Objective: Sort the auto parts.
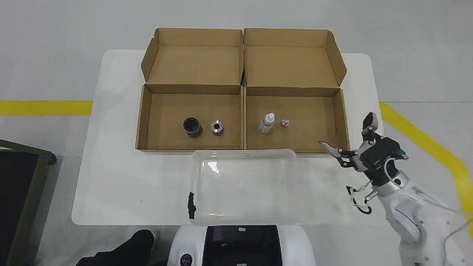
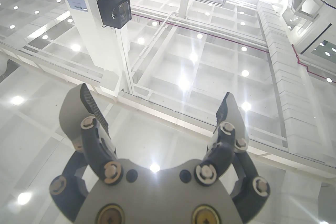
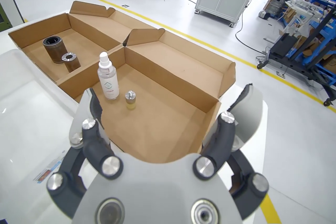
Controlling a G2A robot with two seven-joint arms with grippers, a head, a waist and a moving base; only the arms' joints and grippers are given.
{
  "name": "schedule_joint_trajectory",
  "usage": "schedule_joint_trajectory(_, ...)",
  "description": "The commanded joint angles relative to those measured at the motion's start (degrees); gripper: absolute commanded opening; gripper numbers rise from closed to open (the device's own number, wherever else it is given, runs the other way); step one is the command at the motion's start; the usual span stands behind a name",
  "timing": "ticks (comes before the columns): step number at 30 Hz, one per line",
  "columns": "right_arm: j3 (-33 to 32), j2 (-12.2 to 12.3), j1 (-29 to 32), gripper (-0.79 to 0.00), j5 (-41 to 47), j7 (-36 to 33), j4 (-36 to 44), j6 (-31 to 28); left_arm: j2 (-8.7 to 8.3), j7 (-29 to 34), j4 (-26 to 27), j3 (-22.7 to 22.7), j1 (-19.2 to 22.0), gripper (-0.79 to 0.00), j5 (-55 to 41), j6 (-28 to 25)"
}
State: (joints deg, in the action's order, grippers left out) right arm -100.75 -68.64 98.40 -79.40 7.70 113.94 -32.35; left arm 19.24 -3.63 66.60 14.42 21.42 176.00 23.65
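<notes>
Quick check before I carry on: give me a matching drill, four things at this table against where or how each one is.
Things:
1 dark cylinder
2 spray bottle
3 clear tray
4 right gripper

Places or states:
A open and empty, beside the right box's near corner
B upright in the right box
C in the left box
D on the table, in front of both boxes

Pairs: 1-C, 2-B, 3-D, 4-A
</notes>
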Motion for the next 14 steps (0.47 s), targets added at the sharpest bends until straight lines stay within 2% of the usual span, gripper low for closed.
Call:
schedule_joint_trajectory(1, -0.37, 0.01, 0.87, 0.000, 0.13, 0.87, -0.15, 0.49, 0.00, 0.00, 0.00, 0.00, 0.00, 0.000, 0.00, 0.00)
schedule_joint_trajectory(5, -1.03, -0.11, 2.52, 0.000, 0.89, 3.18, -0.87, 3.23, 0.00, 0.00, 0.00, 0.00, 0.00, 0.000, 0.00, 0.00)
schedule_joint_trajectory(14, -1.18, -0.07, 3.06, 0.000, 0.73, 3.95, -0.85, 3.49, 0.00, 0.00, 0.00, 0.00, 0.00, -0.001, 0.00, 0.00)
